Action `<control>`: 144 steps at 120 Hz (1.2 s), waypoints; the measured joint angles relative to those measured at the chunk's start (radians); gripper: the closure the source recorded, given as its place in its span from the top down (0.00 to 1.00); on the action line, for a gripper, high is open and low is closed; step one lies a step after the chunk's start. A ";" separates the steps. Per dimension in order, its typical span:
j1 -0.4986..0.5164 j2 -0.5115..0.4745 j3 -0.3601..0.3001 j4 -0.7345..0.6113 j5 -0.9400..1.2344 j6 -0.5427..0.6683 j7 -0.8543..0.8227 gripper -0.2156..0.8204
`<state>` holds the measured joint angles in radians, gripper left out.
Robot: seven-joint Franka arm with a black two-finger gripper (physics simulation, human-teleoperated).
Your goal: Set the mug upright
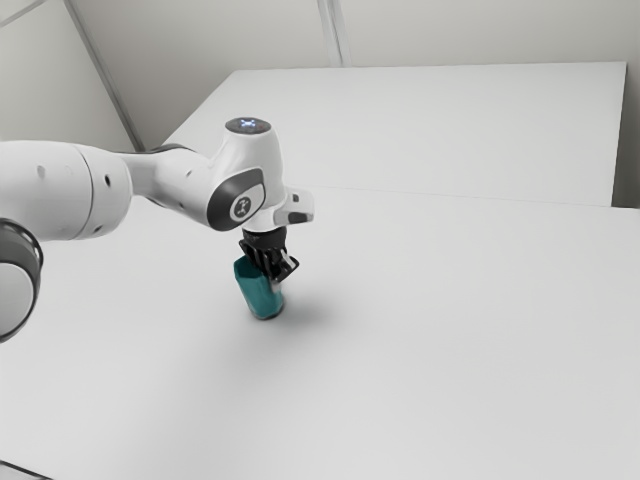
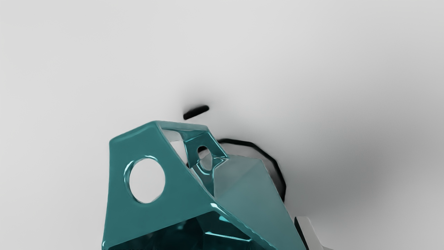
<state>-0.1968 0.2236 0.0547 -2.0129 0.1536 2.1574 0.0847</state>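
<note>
Mug (image 1: 259,293), teal, faceted: tilted over the table (image 1: 450,350), mouth upward, leaning toward the exterior view's left (contact at base unclear), right by the black fingers (image 1: 268,262). Wide, narrow or gripping: cannot tell.

Exterior camera standing back from hand (image 1: 280,274), at arm's side and higher up, looking down across table (image 1: 450,350), taking in much of arm (image 1: 180,183), with walls (image 1: 480,30) rising beyond hand. Wrist camera riding on hand, facing down at table, sitting close over mug (image 2: 138,215), far nearer than exterior camera. Both views sharing mug at hand and patch of table around it.
</note>
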 joint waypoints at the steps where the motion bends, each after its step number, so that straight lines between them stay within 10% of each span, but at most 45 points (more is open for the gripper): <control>1: 0.000 0.000 0.000 0.000 0.000 0.000 0.000 0.03; 51: 0.003 -0.022 0.002 -0.007 -0.019 -0.005 0.018 0.66; 144: -0.006 -0.193 0.018 0.211 0.043 -0.261 -0.019 0.79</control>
<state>-0.2028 0.0310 0.0729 -1.8019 0.1968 1.8968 0.0661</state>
